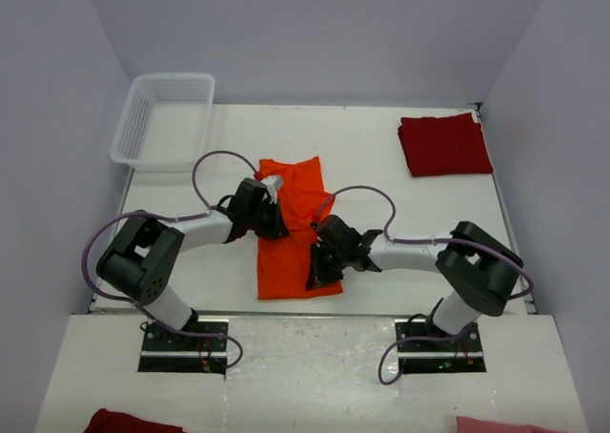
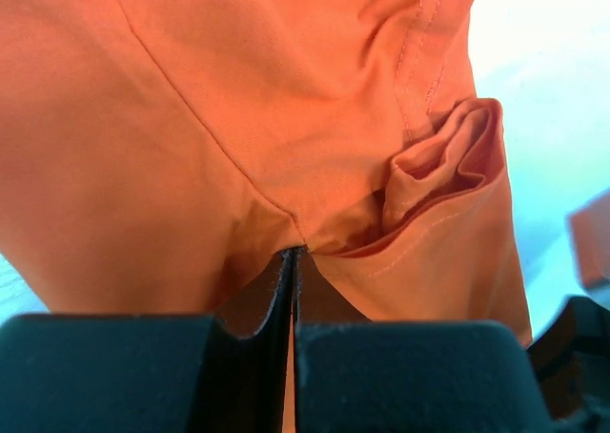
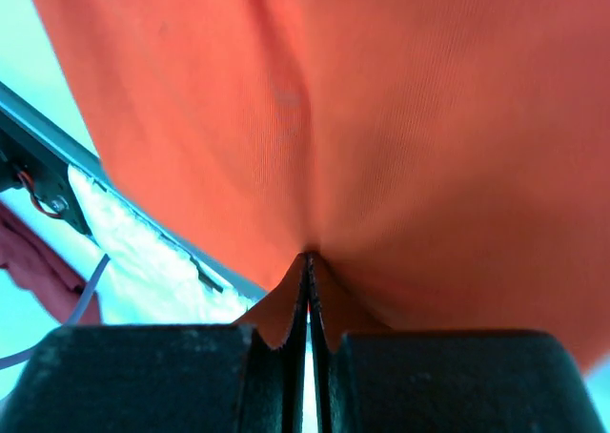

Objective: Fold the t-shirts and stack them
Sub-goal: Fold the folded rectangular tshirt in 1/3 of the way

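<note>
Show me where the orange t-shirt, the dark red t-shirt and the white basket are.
orange t-shirt [image 1: 283, 266]: overhead view, its lower half between the two arms.
dark red t-shirt [image 1: 444, 145]: overhead view, middle of the folded cloth.
white basket [image 1: 132, 118]: overhead view, its left lattice wall.

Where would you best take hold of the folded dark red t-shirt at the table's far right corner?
Take the dark red t-shirt by its near edge, from above on the robot's side: it lies flat and folded, so only edges offer a pinch, I think.

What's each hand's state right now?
Left hand: shut on orange shirt.
Right hand: shut on orange shirt.
</note>
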